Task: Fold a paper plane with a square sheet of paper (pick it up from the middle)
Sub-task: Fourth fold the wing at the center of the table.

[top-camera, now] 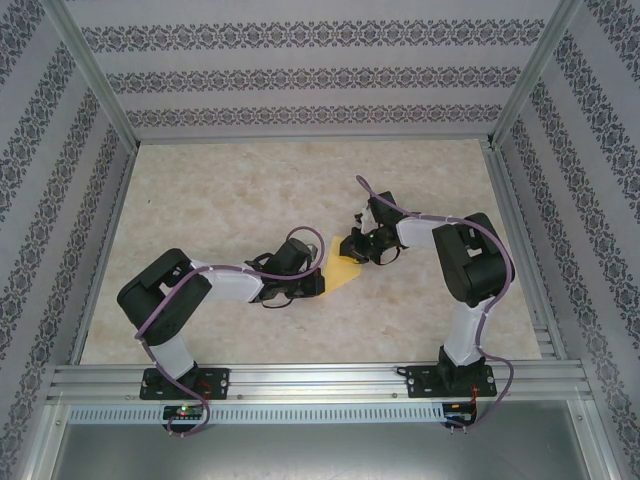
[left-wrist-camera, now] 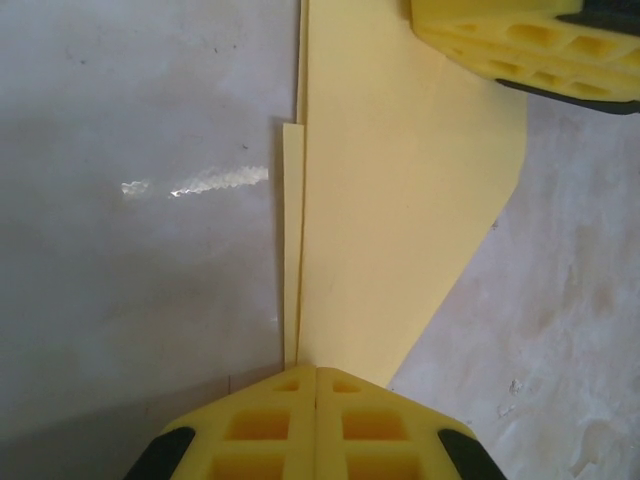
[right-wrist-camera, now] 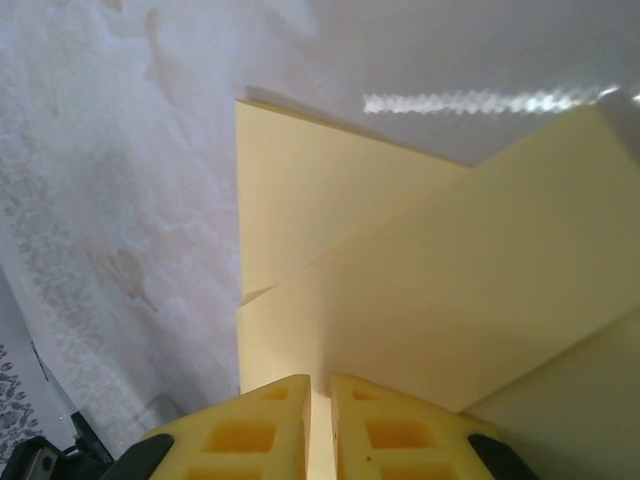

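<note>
On the table (top-camera: 200,200), top view: the paper (top-camera: 346,271) shows as a small yellow folded shape midway between the two arms. The left gripper (top-camera: 320,276) meets its near-left edge and the right gripper (top-camera: 357,246) its far edge. Whether the paper lies flat or is lifted cannot be told here.

Left wrist view: the left gripper (left-wrist-camera: 316,372) is clenched, its fingers pressed together on the narrow end of the paper (left-wrist-camera: 400,200). The sheet widens away from the fingers. A thin strip (left-wrist-camera: 292,250) of a second layer runs along its left edge. The right gripper's fingers (left-wrist-camera: 530,45) sit on the far corner, top right.

Right wrist view: the right gripper (right-wrist-camera: 320,380) is still slightly open, with the paper (right-wrist-camera: 420,290) showing in the slim gap between its fingers. Two flaps overlap on a diagonal, their edges sharply creased.

Progress, as a judgement: the first folds are made and the left arm holds the work. No narrow pointed dart is formed yet. The lengthwise folds and the wings appear to be left.
</note>
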